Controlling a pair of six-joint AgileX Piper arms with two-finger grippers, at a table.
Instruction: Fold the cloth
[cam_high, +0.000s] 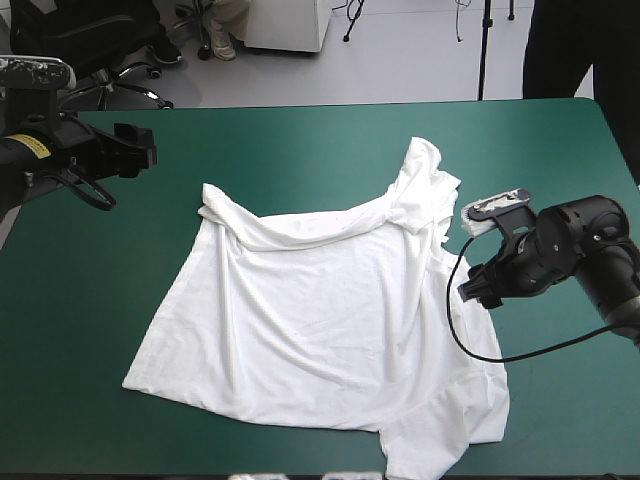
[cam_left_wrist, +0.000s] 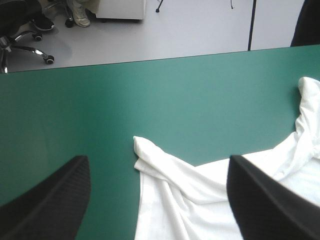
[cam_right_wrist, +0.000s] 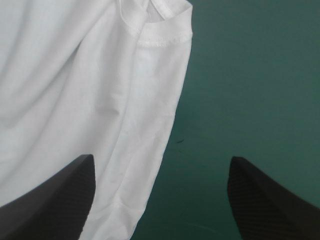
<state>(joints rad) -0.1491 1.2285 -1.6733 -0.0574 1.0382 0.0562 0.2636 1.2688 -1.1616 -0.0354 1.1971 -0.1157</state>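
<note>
**Both claws standing open, T-shirt lying spread on the table**

I am watching the white T-shirt (cam_high: 320, 320) lying spread across the centre and lower right of the high frame, on the teal-green cover (cam_high: 300, 135). It is lying mostly flat but wrinkled. Its upper edge is bunching into a rolled band that is running from a corner left of centre up to a peak right of centre. Its lower right part is reaching toward the bottom edge of the frame.

My left gripper (cam_high: 138, 152) is sitting in the upper left of the high frame, over bare cover and apart from the shirt. Through its wrist camera I am seeing its black fingers (cam_left_wrist: 50, 200) standing wide apart and holding nothing, with the rolled corner of the shirt lying ahead between them.

My right gripper (cam_high: 482, 288) is sitting at the right of the high frame, just beside the shirt's right edge. Its fingers are also standing wide apart and gripping nothing; one is over white fabric, the other over the cover. A stitched hem (cam_right_wrist: 165, 41) is showing ahead of it
</note>
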